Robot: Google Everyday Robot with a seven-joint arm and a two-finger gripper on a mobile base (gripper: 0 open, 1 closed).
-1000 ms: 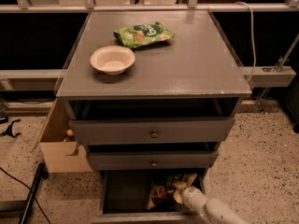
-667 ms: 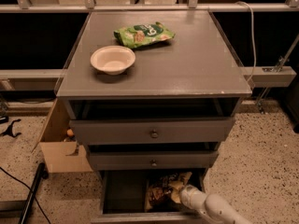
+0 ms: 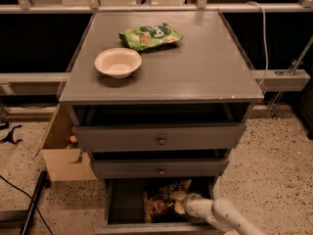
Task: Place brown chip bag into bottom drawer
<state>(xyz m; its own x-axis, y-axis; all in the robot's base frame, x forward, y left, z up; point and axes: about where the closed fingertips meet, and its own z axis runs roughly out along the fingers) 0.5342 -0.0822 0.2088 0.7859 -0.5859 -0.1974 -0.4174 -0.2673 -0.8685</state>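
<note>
A grey cabinet [image 3: 205, 72] stands in the middle of the room, and its flat top catches a soft sheen of light from above. The floor [image 3: 279, 170] is pale speckled stone. Just beside the cabinet on the left sits an open cardboard box [image 3: 61, 158]. A metal rail [image 3: 146, 7] runs across the back, with deep shadow below it on both sides. A light ledge [image 3: 281, 80] juts out at the right, and a white cable [image 3: 264, 33] drops down to it. A black cable [image 3: 17, 192] and a dark tube [image 3: 34, 204] lie on the floor at the lower left. The gripper [image 3: 182, 203] is low at the cabinet's foot, right of centre.
</note>
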